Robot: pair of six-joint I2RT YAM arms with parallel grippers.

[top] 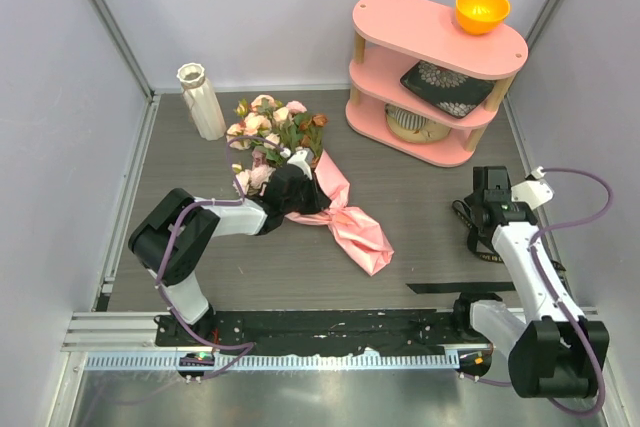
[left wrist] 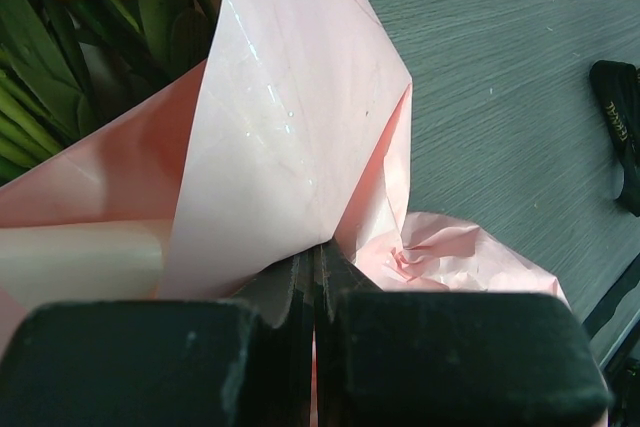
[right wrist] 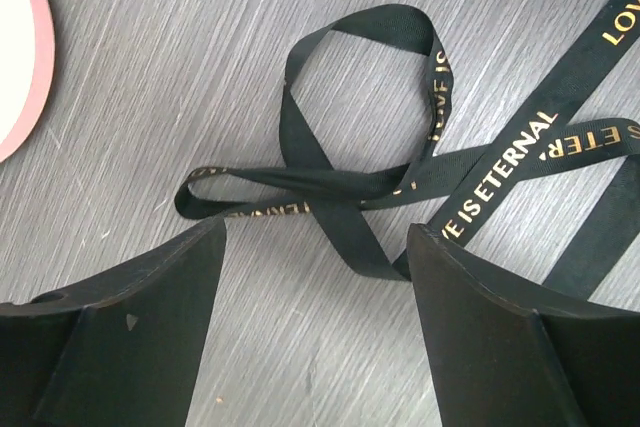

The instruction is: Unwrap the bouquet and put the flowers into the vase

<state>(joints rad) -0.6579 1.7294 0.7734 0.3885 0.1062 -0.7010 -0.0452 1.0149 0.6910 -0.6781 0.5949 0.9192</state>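
A white vase (top: 202, 100) stands at back left. Just right of it lie the flowers (top: 272, 130), stems in an open pink wrap (top: 352, 225). The left gripper (left wrist: 315, 272), jaws pressed together, pinches a fold of that wrap. Far right, the right gripper (right wrist: 315, 277), jaws spread, hovers over a black ribbon (right wrist: 400, 182), seemingly not touching it.

Bright, even, diffuse light fills the overhead view. The pink three-tier oval shelf (top: 420, 25) casts only a soft, short shadow on the grey wood-grain table (top: 420, 237). In the left wrist view the glossy pink wrapping paper (left wrist: 290, 147) shows a faint sheen, and the black padded fingers (left wrist: 130, 362) nearest the lens blur. The black ribbon with gold lettering (right wrist: 480, 182) is sharp.
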